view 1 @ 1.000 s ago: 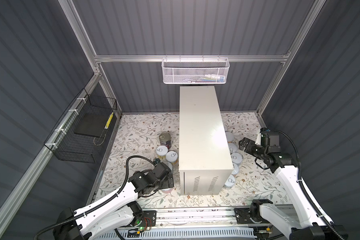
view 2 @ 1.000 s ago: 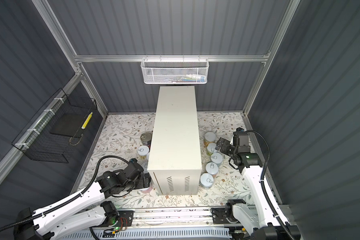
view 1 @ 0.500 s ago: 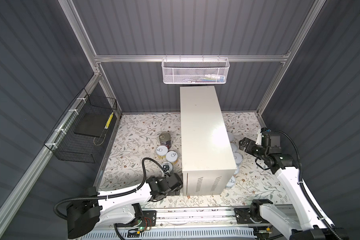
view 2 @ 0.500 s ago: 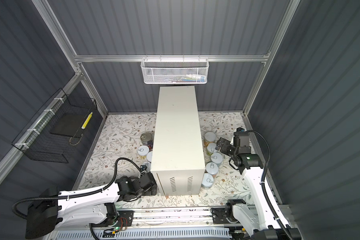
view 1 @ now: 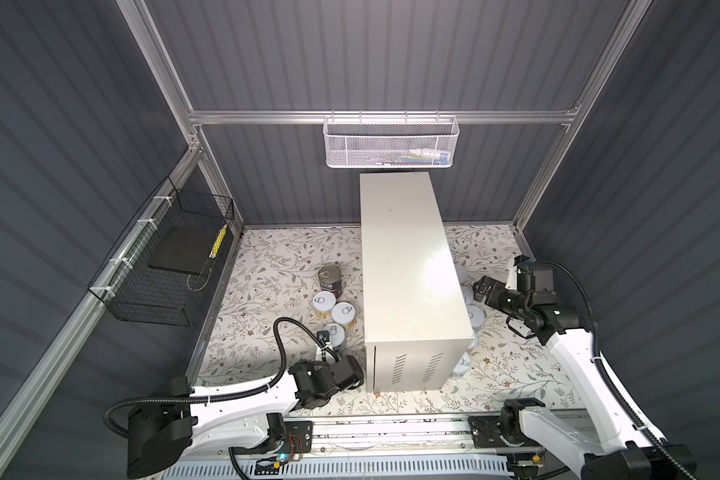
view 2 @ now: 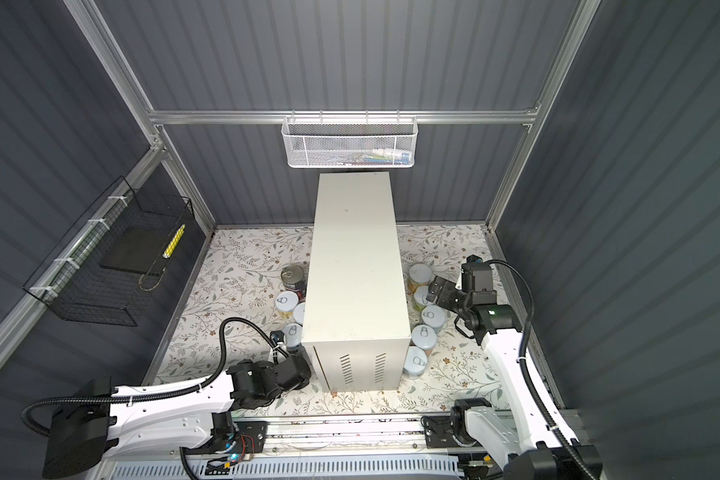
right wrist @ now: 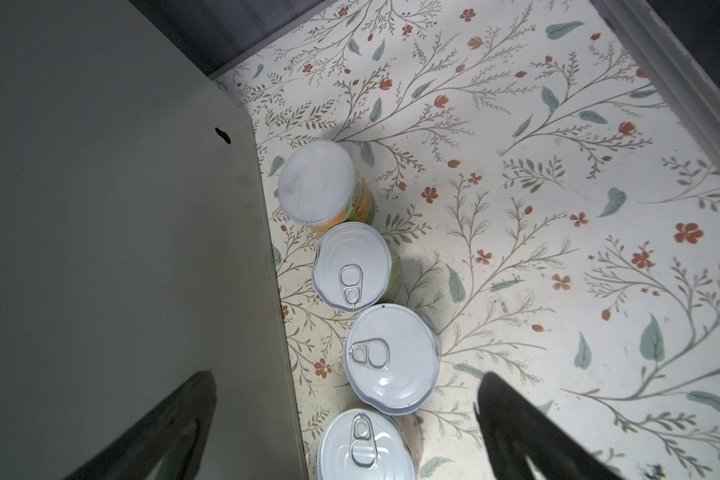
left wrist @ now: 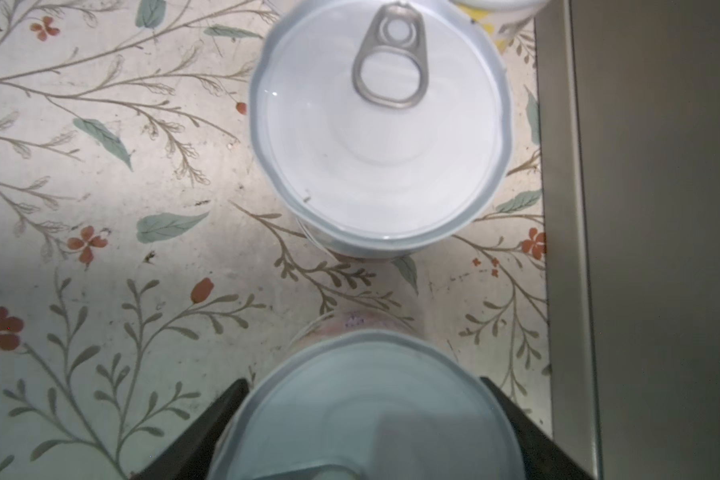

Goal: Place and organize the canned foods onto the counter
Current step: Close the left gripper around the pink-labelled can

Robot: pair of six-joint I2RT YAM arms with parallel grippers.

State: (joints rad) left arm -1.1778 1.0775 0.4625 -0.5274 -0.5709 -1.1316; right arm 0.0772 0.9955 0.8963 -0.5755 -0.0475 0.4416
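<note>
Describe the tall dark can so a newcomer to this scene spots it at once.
Find the cream-white cabinet standing mid-floor. Along its left side runs a row of cans; the dark can is the rearmost of them. It alone is tall and dark-labelled.

The flowered tabletop (view 1: 275,266) carries the cream counter (view 1: 404,266) in the middle; a tall dark can (view 1: 329,281) and small tins (view 1: 324,303) stand left of it, more tins (view 2: 422,336) right.

Left hand (left wrist: 362,384) lowered beside counter (view 1: 408,270), now straddling tin (left wrist: 366,419).
</note>
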